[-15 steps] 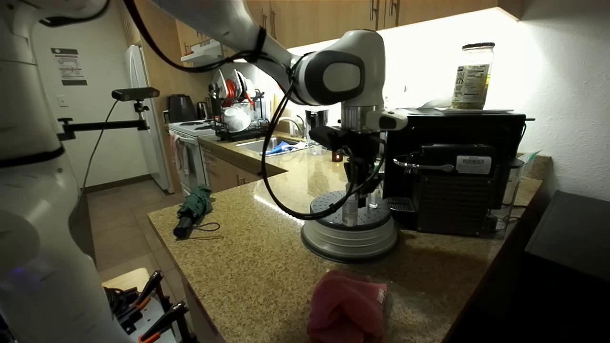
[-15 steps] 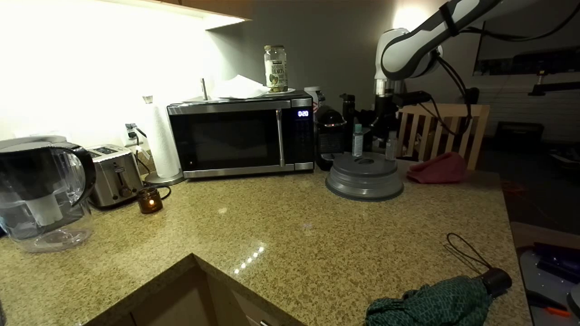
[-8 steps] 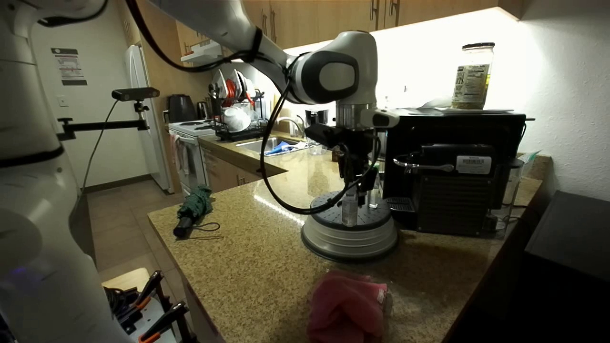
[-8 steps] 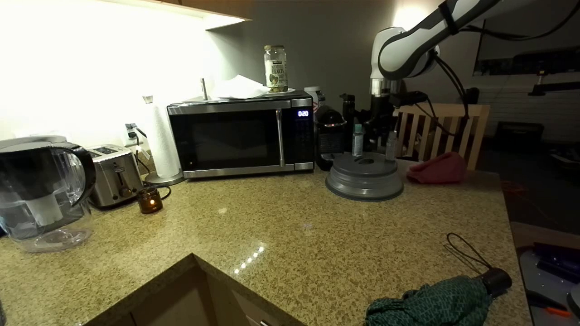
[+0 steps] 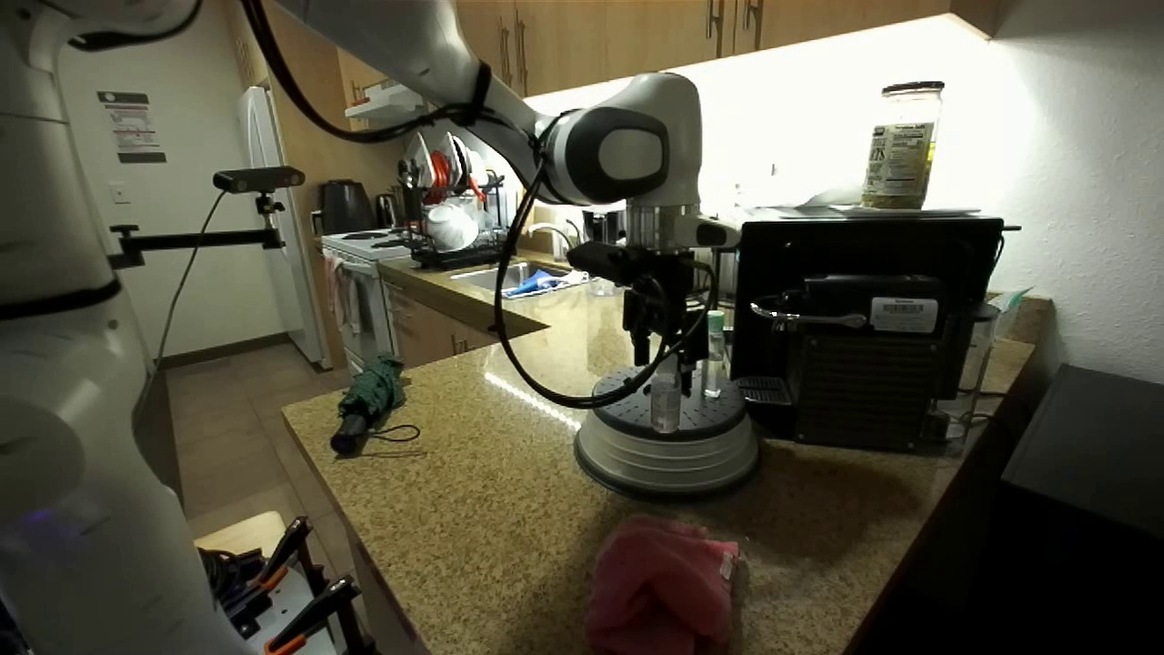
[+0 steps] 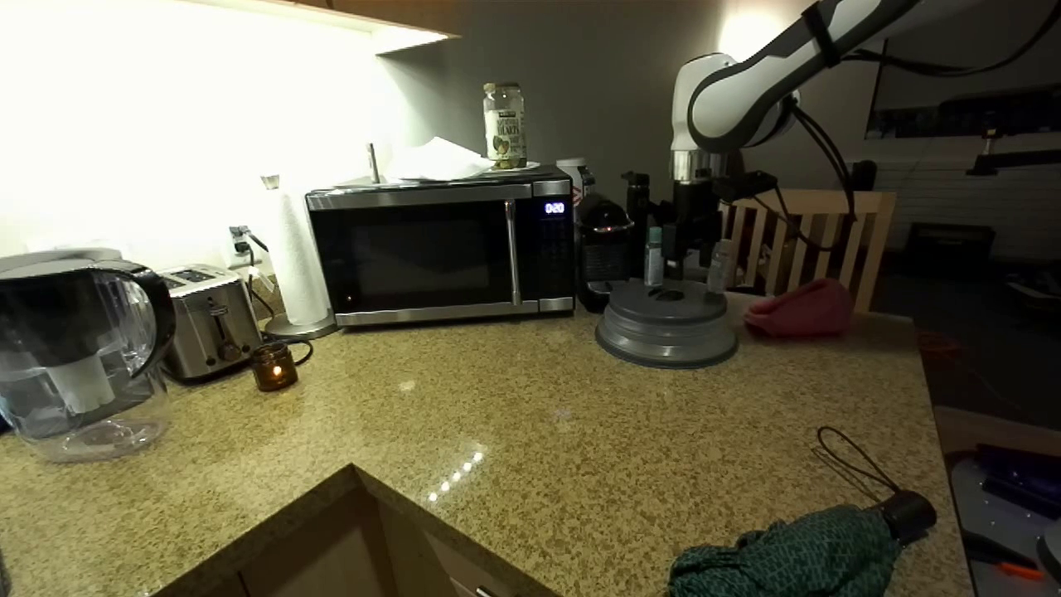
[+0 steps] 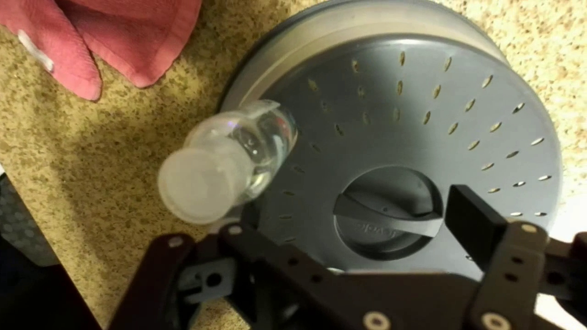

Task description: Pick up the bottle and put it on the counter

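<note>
Bottle (image 7: 234, 158), "HEARTS" jar (image 6: 505, 128), microwave (image 6: 431, 253) showing 0:20

We saw a speckled tan-brown counter (image 6: 514, 414), a clear bottle (image 7: 263, 151) with whitish cap (image 7: 197, 185), a green-capped bottle (image 6: 654, 261), a grey disc (image 7: 412, 149) with radiating slots (image 7: 437, 91), a pink cloth (image 7: 142, 39), a green umbrella (image 6: 787, 555).
</note>
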Available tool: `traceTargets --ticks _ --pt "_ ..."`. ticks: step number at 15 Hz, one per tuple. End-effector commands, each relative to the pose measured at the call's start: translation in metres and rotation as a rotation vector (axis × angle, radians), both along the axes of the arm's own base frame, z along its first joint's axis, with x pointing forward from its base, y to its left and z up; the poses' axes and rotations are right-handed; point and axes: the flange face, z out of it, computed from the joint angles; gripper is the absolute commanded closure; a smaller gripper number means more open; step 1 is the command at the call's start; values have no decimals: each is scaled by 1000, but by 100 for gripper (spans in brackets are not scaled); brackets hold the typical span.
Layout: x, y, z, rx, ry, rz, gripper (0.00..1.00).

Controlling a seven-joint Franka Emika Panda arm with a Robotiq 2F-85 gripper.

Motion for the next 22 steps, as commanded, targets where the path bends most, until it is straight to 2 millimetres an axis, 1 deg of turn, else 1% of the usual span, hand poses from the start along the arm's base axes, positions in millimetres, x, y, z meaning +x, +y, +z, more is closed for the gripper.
traceTargets --ticks 1,6,12,17,19,20,22 --pt "-13 11 -5 -3 24 97 0" --pt "-19 24 -10 10 34 213 0" --pt "-25 27 3 6 14 240 0" --pt "-31 29 9 10 1 263 0" --pt "-30 32 12 22 -11 277 0" --pt "-27 36 14 19 -13 284 0" --pt "-14 62 16 38 -33 312 0"
